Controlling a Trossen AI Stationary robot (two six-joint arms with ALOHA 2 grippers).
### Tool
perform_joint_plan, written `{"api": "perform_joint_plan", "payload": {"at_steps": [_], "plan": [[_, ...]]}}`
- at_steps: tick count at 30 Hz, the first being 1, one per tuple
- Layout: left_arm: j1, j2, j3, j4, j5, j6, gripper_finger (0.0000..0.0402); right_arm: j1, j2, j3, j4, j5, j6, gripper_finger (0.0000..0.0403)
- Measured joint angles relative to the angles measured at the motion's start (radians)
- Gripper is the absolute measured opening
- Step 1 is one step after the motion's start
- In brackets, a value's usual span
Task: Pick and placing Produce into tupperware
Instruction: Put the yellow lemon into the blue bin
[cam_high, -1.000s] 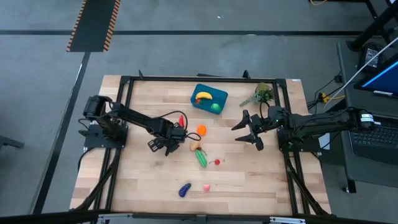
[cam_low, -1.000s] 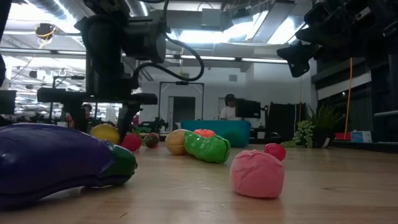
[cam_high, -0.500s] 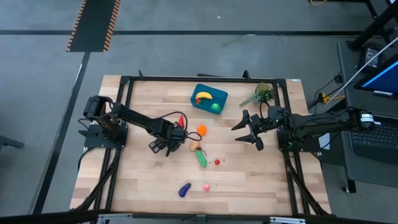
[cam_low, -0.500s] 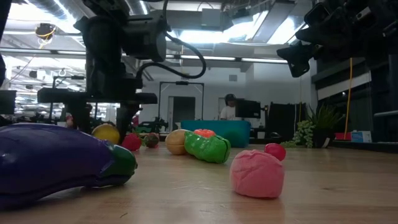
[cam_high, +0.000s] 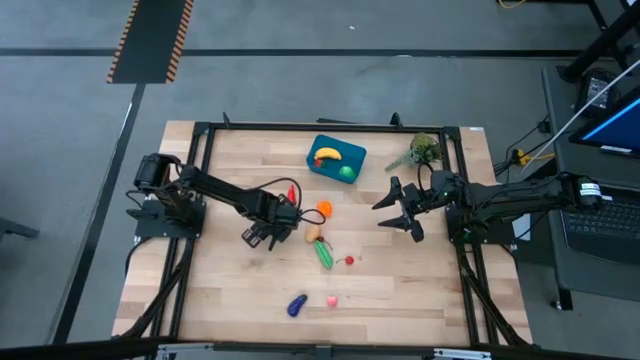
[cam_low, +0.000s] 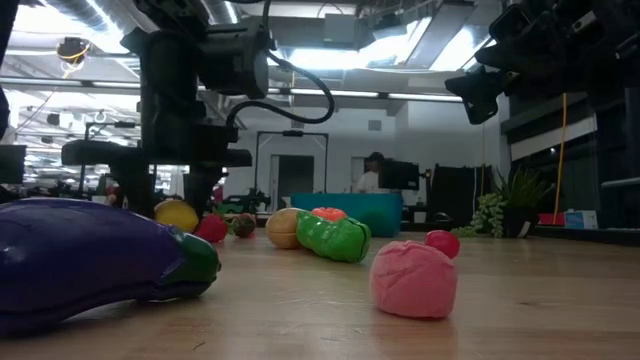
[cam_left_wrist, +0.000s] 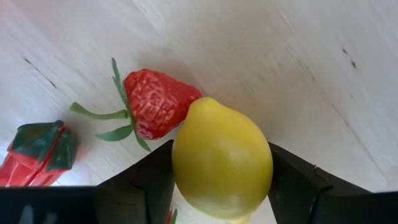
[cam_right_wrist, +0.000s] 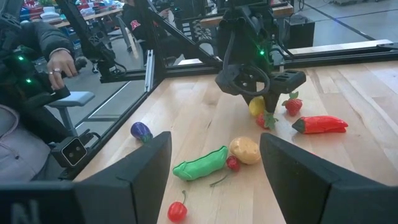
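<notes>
While holding banana and green piece, teal tub.

A: Where's it crowded?
B: Mid-table: the strawberry touches the lemon, with the red pepper just beside.
A: And open wood?
B: Between the pea pod and the right gripper, well apart.

Purple eggplant and pink fruit up front
</notes>
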Motion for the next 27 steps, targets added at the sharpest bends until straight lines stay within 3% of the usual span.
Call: {"api": "perform_joint_plan", "payload": {"at_steps": [15,27], "plan": [[0.006,-0.058,0.002,0.025,-0.002,-0.201,0.0201,0.000,0.000,0.000,0.000,0.000,0.000,0.0248],[0.043,-0.301,-0.012,0.017,-0.019,-0.386,0.0201,0.000,0.000,0.000,-0.003,0.000,0.002,0.0248]]}}
